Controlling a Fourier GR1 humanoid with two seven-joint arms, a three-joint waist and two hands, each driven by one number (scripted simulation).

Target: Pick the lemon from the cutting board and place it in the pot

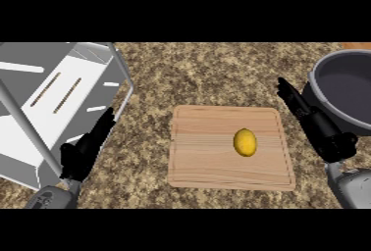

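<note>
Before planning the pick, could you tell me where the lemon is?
In the head view, the lemon lies right of centre on the cutting board, left of the right hand.

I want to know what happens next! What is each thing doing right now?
lemon: lying on the cutting board, not held.
cutting board: flat on the counter, between the hands.
pot: at the right edge, nothing seen inside.
left robot hand: open, beside the metal rack.
right robot hand: open, fingers straight, between board and pot.
</note>
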